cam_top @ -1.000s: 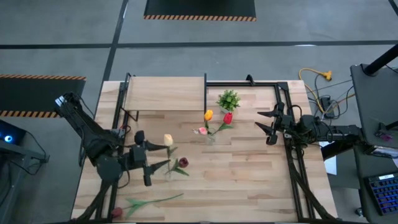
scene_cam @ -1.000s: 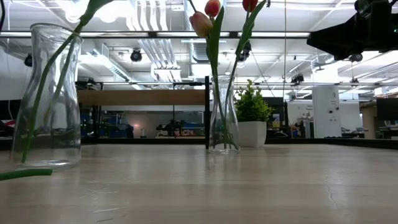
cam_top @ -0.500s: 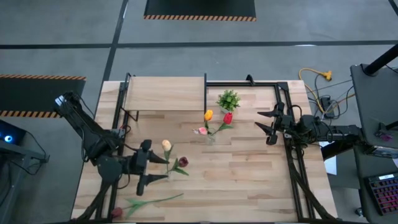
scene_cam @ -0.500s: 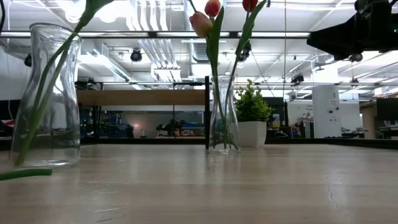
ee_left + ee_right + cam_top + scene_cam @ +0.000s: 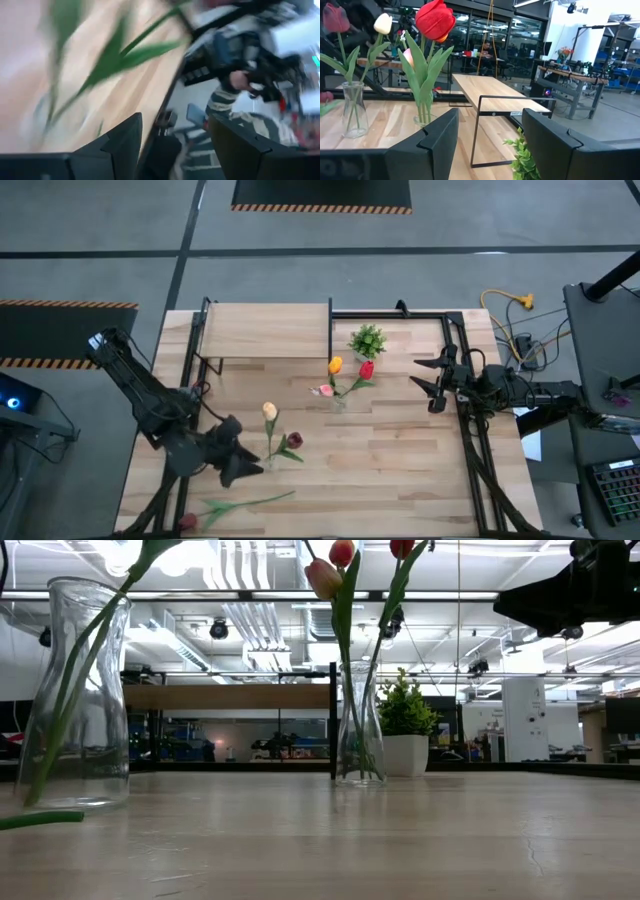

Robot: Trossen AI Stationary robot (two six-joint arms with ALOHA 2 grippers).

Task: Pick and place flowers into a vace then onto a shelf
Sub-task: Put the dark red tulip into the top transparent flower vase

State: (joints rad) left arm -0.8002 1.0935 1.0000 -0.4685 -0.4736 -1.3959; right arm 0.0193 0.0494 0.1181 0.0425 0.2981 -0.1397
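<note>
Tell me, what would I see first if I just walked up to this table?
Probably the bright tulips: a red, an orange and a pink one stand in a glass vase mid-table, next to a small green potted plant. Nearer the left pincer, a second vase holds a cream and a dark red tulip, and one more flower lies flat at the front edge. The wooden shelf at the back holds nothing.

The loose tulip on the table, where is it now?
In the high view the loose tulip lies flat near the table's front edge, on the left side, just in front of the left gripper.
</note>
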